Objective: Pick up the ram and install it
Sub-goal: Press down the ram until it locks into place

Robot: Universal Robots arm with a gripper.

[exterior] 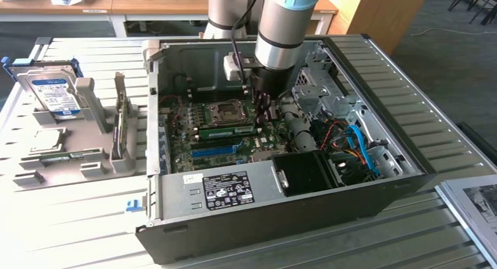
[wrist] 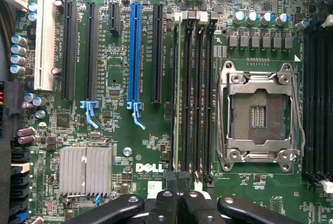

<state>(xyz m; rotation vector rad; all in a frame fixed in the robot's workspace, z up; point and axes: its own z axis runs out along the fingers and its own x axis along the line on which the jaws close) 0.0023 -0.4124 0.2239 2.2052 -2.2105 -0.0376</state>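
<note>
Your end effector [wrist: 178,203] is fully closed and holds nothing, hovering over the motherboard [wrist: 119,146]. The ram [exterior: 227,130] sits seated in its slot at the socket's [exterior: 227,110] six o'clock.

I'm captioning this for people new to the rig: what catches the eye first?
The open black computer case on the slatted table, with the silver robot arm reaching into it. Inside, the green circuit-board ram stick sits on the green motherboard beside the silver processor socket, under the shut gripper.
</note>
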